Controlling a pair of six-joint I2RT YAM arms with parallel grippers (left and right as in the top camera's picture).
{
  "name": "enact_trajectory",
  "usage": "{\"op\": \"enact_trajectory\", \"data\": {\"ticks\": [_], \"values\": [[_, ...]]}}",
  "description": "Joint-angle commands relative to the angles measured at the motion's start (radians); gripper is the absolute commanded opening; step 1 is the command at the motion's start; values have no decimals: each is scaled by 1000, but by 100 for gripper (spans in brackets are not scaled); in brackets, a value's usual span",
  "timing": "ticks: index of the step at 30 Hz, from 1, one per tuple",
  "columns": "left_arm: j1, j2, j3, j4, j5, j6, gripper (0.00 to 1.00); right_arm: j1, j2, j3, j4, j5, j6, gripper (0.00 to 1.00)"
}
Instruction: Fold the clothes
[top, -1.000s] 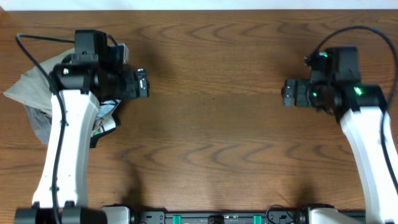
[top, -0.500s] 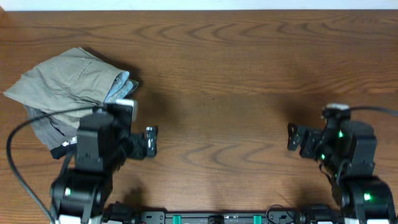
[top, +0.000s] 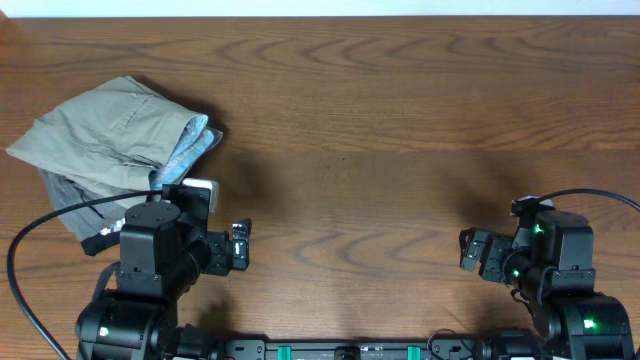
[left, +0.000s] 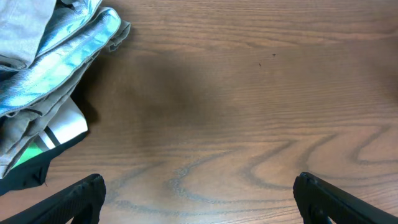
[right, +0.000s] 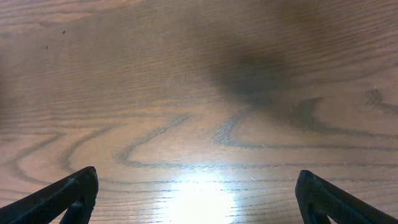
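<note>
The pale khaki-green clothes (top: 105, 135) lie folded in a wrinkled bundle at the table's left, with the light blue striped lining (top: 190, 145) showing at the right edge. The lining also shows at the top left of the left wrist view (left: 59, 59). My left gripper (top: 240, 247) is open and empty, pulled back to the front edge, right of and below the clothes; in its wrist view (left: 199, 196) only bare wood lies between the fingers. My right gripper (top: 470, 252) is open and empty at the front right, over bare wood (right: 199, 196).
Darker grey folded shorts (top: 70, 200) with a black waistband lie under the khaki bundle, partly hidden by my left arm. A white and green tag (left: 59, 130) sticks out beneath. The wooden table (top: 360, 130) spans the view.
Both arms have pulled back from the middle of the table to the front edge. The left arm has left the clothes, which now lie uncovered and folded at the left.
</note>
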Motion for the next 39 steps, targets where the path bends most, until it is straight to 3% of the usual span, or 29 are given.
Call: {"op": "enact_trajectory", "data": {"ticks": [1, 11, 17, 25, 34, 39], "values": [[-4, -3, 0, -2, -11, -2, 98, -9, -1, -6, -1, 10, 14, 99], [-4, -3, 0, -2, -11, -2, 98, -9, -21, -15, -16, 9, 14, 99], [-4, -3, 0, -2, -11, -2, 98, -9, -150, -69, 31, 13, -17, 99], [-4, -3, 0, -2, -11, -2, 98, -9, -456, -382, 386, -18, -59, 99], [-4, -3, 0, -2, -11, -2, 98, -10, -643, -723, 1004, -31, -115, 99], [-4, -3, 0, -2, -11, -2, 98, -9, -642, -719, 1033, -20, -291, 99]]}}
